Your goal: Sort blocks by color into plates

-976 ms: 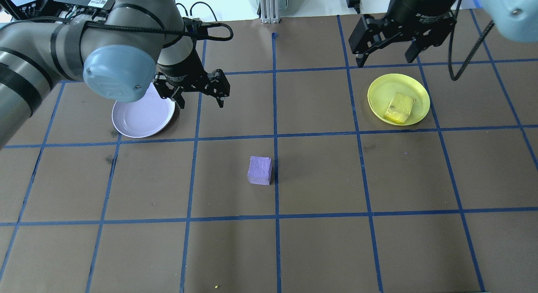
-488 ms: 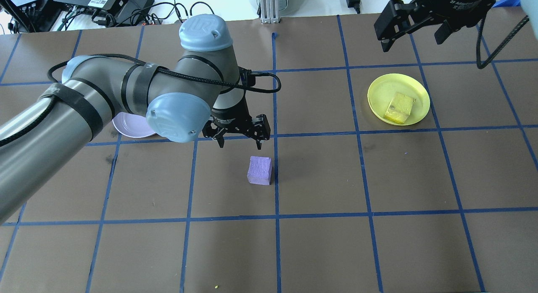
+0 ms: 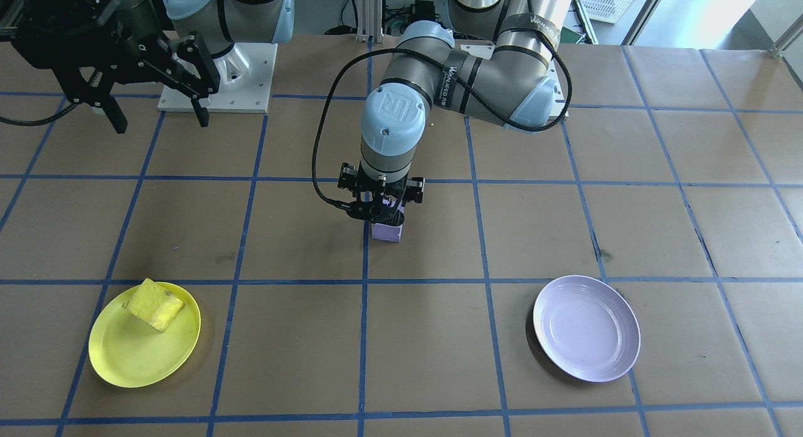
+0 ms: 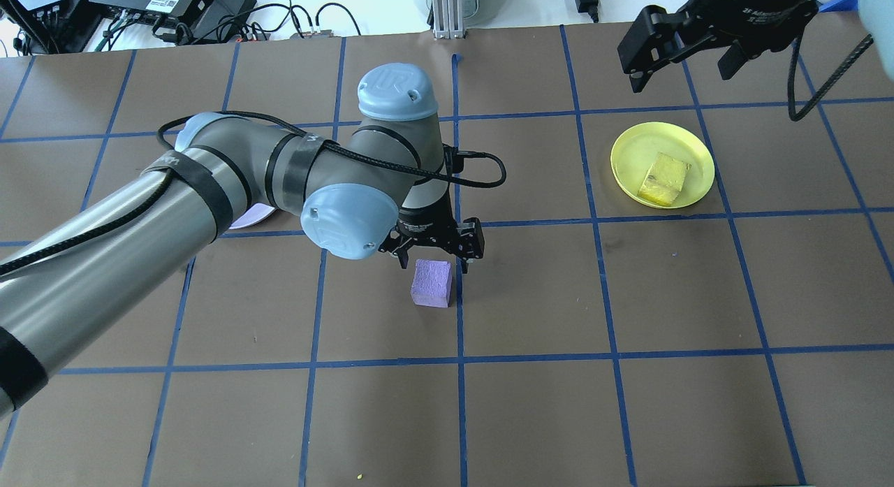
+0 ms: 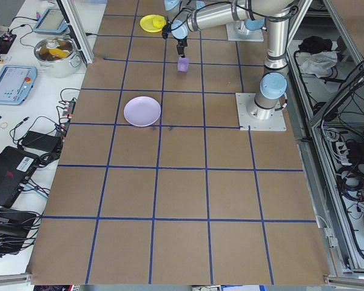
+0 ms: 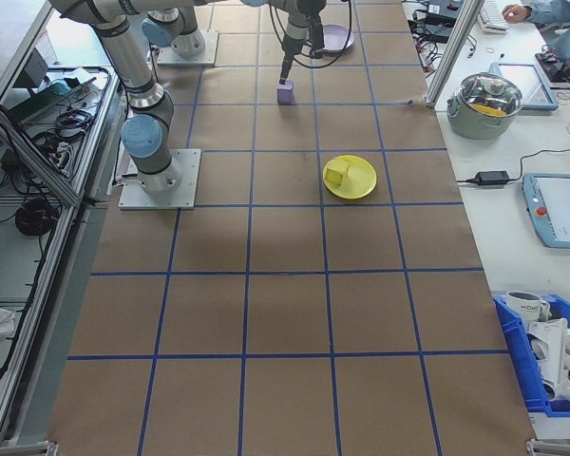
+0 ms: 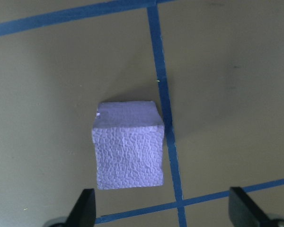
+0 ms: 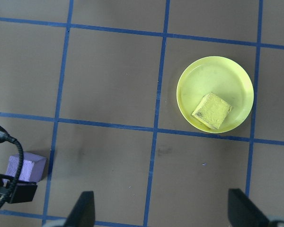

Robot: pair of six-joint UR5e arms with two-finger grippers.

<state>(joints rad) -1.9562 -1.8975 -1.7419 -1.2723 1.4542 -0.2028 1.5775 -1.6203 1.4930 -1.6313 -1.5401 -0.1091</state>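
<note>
The light purple block (image 4: 431, 284) sits on the brown table near the centre, beside a blue tape line. My left gripper (image 4: 434, 258) hangs open just above it, a finger on either side and not touching; the left wrist view shows the purple block (image 7: 128, 146) between the fingertips. The yellow block (image 4: 663, 179) lies in the yellow plate (image 4: 632, 148). My right gripper (image 4: 681, 68) is open and empty, beyond that plate. My left arm hides most of the lavender plate (image 4: 248, 218) from overhead; in the front-facing view the lavender plate (image 3: 586, 327) holds nothing.
Blue tape lines grid the table. The arms' base plates (image 3: 216, 79) stand at the robot's side of the table. A metal pot (image 6: 491, 95) and tablets (image 6: 560, 209) sit on a side bench past the table edge.
My left arm has swung from beside the lavender plate to over the purple block, still open. My right gripper still hangs beyond the yellow plate. The blocks have not moved.
</note>
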